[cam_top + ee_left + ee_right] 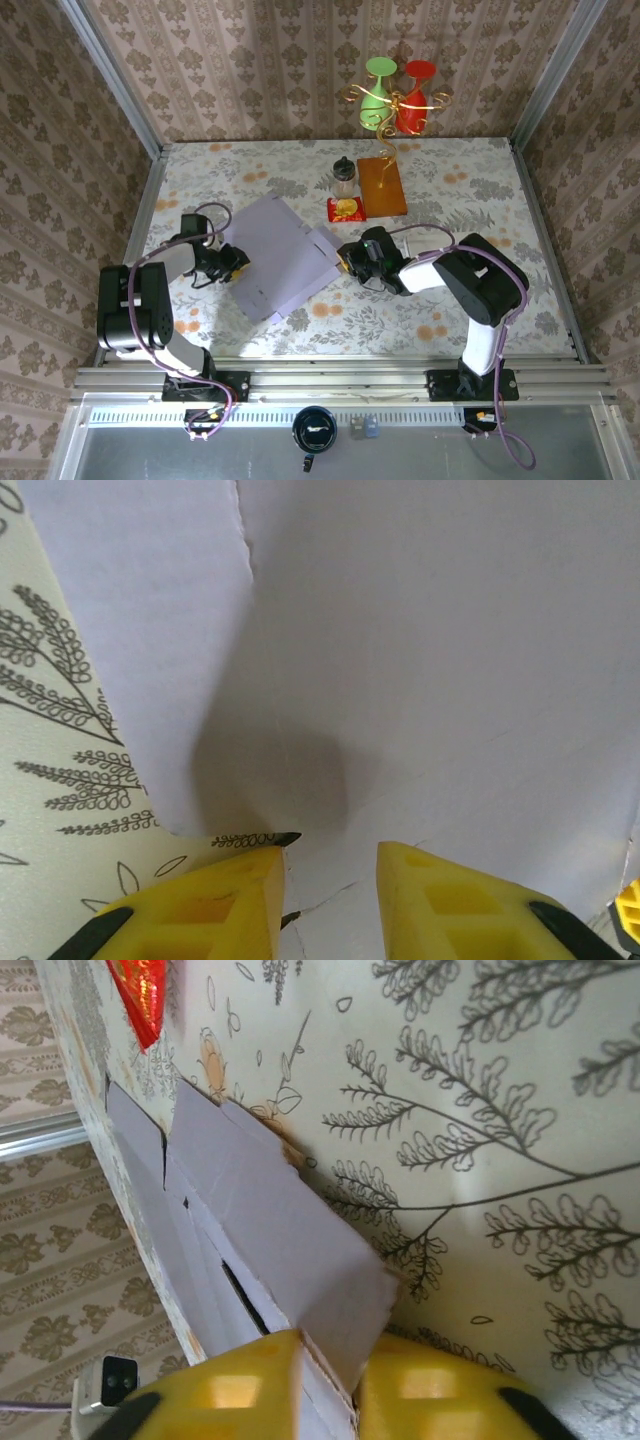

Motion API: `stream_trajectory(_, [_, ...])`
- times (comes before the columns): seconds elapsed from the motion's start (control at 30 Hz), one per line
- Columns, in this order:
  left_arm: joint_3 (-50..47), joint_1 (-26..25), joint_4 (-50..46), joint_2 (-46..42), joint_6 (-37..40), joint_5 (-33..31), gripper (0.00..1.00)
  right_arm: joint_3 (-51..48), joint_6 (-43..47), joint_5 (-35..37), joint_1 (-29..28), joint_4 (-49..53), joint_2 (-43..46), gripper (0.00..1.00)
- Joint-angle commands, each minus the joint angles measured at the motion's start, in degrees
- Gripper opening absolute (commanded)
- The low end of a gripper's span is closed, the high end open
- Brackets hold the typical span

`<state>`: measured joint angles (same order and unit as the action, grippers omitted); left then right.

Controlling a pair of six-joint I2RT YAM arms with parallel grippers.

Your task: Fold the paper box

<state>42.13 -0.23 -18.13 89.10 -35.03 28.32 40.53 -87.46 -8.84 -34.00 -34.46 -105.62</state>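
Paper box (280, 255) lies unfolded and nearly flat in the middle of the desk (480, 190), between the two arms, so each arm can reach one side. A side flap (300, 1260) on its right edge stands up from the desk and the right fingers (250, 1385) are closing on it, probably to begin the fold. The left fingers (220, 910) stand a little spread at the left edge, holding nothing; I judge they are placed there to keep that side down.

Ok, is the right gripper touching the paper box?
Touching. In the right wrist view, the right gripper has its yellow fingers closing on a flap of the paper box.
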Motion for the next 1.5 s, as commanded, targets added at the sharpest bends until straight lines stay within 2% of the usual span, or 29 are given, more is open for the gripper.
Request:
stream_trajectory(0.0, [-0.5,0.3,-0.5,0.1,1.6,0.3,0.31,1.2,0.2,1.1,-0.2,2.5,1.4,0.11])
stream_trajectory(0.07, [-0.1,0.1,-1.0,-1.2,1.9,-0.2,0.31,1.8,0.1,1.5,-0.3,5.8,2.9,0.01])
stream_trajectory(0.17, [2.3,-3.7,-4.5,-6.6,4.7,-4.4,0.33,3.2,-1.2,2.4,-0.7,12.6,5.9,0.00])
stream_trajectory(0.27, [5.4,-14.4,-10.0,-15.7,10.7,-15.5,0.38,6.1,-3.3,2.9,-0.9,21.8,9.1,0.00])
stream_trajectory(0.4, [3.1,-29.0,-11.0,-28.8,16.8,-26.4,0.41,10.9,-6.1,2.6,-0.8,32.9,11.8,0.00])
stream_trajectory(0.5, [-0.3,-36.9,-10.9,-37.0,19.7,-26.9,0.44,14.4,-7.8,2.1,-0.8,38.5,12.5,0.00])
stream_trajectory(0.6, [-2.4,-44.2,-11.2,-42.5,22.8,-28.1,0.64,17.6,-9.1,1.6,-0.7,42.9,12.7,0.00])
stream_trajectory(0.77, [-1.6,-53.0,-14.9,-39.9,27.7,-33.6,0.65,23.1,-9.7,-0.3,-0.1,49.2,12.2,0.00])
stream_trajectory(0.87, [0.7,-56.0,-18.4,-35.9,29.1,-38.9,0.63,24.9,-9.8,-0.5,0.3,51.7,12.6,0.00])
stream_trajectory(1.07, [2.1,-56.5,-20.3,-33.8,27.9,-48.1,0.60,26.8,-9.8,-2.4,1.0,54.9,13.0,0.00])
stream_trajectory(1.3, [2.4,-56.8,-19.4,-32.2,30.7,-46.3,0.55,27.5,-10.4,-3.6,1.3,56.8,13.8,0.00])
stream_trajectory(1.47, [4.2,-57.2,-19.8,-31.1,32.7,-46.9,0.45,28.0,-10.4,-4.1,1.5,58.1,14.0,0.00])
